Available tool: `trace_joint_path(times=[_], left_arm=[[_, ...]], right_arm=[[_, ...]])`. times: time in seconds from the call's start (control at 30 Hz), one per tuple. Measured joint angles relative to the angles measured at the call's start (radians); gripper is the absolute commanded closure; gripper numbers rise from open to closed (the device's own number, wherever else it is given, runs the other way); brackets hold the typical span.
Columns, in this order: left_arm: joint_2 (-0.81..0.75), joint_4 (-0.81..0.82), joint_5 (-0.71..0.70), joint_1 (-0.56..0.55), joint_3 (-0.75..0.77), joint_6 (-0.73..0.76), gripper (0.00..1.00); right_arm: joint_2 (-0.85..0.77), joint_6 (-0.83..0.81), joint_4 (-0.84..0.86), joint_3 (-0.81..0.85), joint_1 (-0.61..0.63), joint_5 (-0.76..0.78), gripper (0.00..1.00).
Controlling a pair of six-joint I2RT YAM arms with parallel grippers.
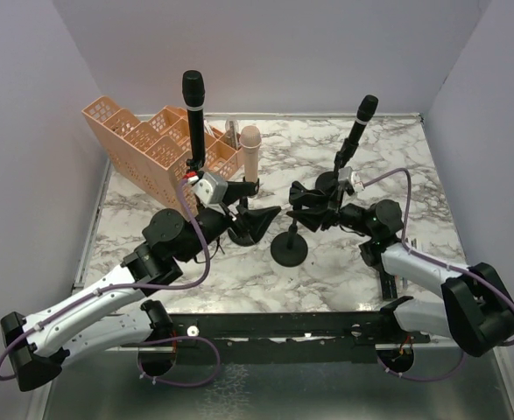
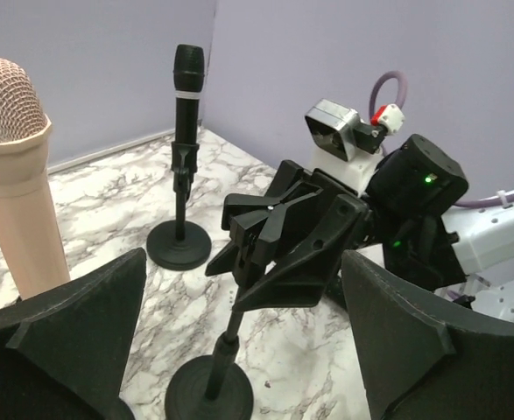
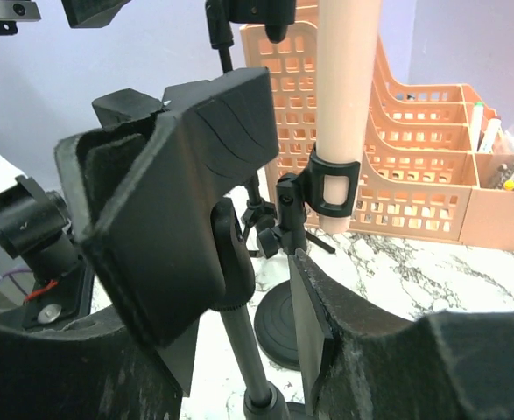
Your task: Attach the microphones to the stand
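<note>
Three microphones sit in stands: a black one (image 1: 193, 94) upright at the back left, a pale pink one (image 1: 250, 147) (image 2: 11, 175) (image 3: 348, 87) held in a clip (image 3: 331, 185), and a tilted black one (image 1: 362, 121) (image 2: 186, 96) at the back right. A further stand (image 1: 289, 250) (image 2: 208, 394) in the middle carries no microphone. My right gripper (image 1: 309, 206) (image 3: 239, 227) is open, its fingers either side of that stand's head and pole (image 3: 248, 350). My left gripper (image 1: 258, 219) (image 2: 243, 271) is open just left of it, beside the pink microphone, holding nothing.
An orange mesh organiser (image 1: 147, 144) (image 3: 414, 157) stands at the back left, with pens (image 3: 480, 122) in its compartments. The stands' round bases (image 2: 179, 247) crowd the middle of the marble table (image 1: 239, 280). Walls close in the sides and back.
</note>
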Motion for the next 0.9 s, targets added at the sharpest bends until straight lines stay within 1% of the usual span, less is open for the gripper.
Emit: trace_joint_path(times=[0.17, 0.3, 0.43, 0.5, 0.7, 0.9], left_arm=[[0.067, -0.083, -0.013, 0.0, 0.074, 0.051, 0.01], [0.144, -0.148, -0.018, 0.0, 0.135, 0.116, 0.01], [0.198, -0.183, 0.0, 0.002, 0.164, 0.188, 0.01], [0.221, -0.185, 0.039, 0.012, 0.179, 0.228, 0.01], [0.285, -0.174, 0.234, 0.058, 0.22, 0.337, 0.01], [0.378, -0.148, 0.435, 0.141, 0.288, 0.386, 0.01]], right_arm=[[-0.065, 0.031, -0.046, -0.036, 0.0, 0.07, 0.47], [-0.157, 0.048, -0.13, -0.066, 0.0, 0.122, 0.47], [-0.27, 0.058, -0.248, -0.087, 0.0, 0.175, 0.47], [-0.332, 0.072, -0.303, -0.102, 0.0, 0.213, 0.47], [-0.48, 0.143, -0.468, -0.126, 0.001, 0.318, 0.49], [-0.585, 0.228, -0.576, -0.126, 0.001, 0.357, 0.49]])
